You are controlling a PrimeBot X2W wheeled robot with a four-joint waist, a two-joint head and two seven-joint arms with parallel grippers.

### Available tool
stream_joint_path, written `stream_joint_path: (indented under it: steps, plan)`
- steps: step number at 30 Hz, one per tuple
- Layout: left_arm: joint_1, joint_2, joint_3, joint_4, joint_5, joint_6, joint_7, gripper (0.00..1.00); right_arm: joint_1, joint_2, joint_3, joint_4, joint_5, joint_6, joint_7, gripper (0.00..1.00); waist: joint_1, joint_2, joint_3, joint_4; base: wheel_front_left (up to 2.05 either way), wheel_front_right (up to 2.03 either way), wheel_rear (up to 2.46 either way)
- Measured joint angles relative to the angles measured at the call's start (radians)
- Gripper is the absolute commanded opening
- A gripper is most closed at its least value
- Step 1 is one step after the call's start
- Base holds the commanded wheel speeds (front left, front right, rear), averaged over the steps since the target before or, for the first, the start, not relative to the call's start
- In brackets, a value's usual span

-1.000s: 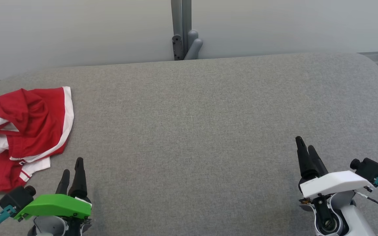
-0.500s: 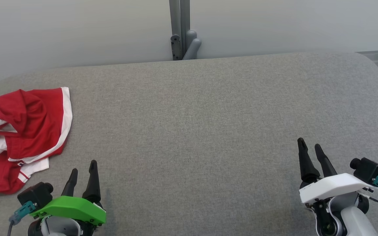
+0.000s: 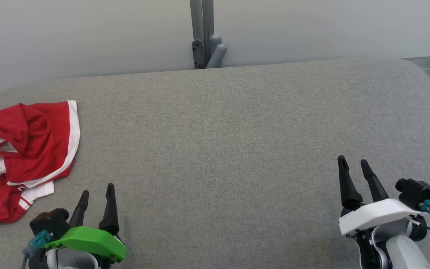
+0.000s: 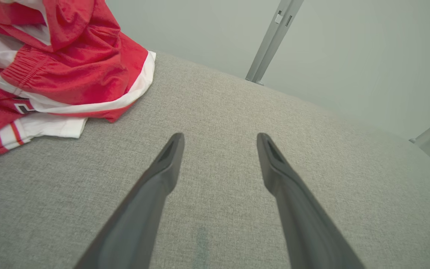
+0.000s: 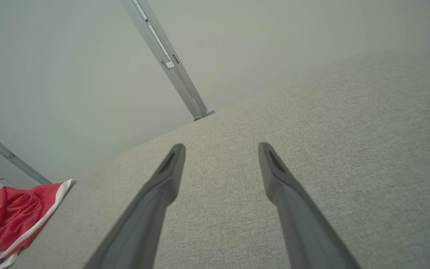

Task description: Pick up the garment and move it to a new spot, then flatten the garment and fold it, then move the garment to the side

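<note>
The red-and-white garment (image 3: 24,149) lies crumpled at the left end of the grey desk (image 3: 215,130). The left jaws and right jaws, over the desk's near edge, gape wide, holding nothing. Seemingly all 3 steps remain.

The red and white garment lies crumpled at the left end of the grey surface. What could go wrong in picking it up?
The garment is bunched in layers, so the open left end effector may pinch only one fold and lift a tangled lump.
It lies close to the left end of the grey surface; a push might slide it off.
The right end effector is far away, so help may come late.
</note>
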Motion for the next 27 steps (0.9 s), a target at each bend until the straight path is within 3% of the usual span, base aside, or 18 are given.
stream_joint_path:
  steps: [27]
  plan:
    - [0.036,-0.007,-0.009,-0.044,0.254,0.009,-0.082,1.00,0.029,-0.003,-0.019,0.002,-0.287,0.000,-0.047,1.00,0.0000,0.0000,0.001,-0.009,0.00,0.00,0.00]
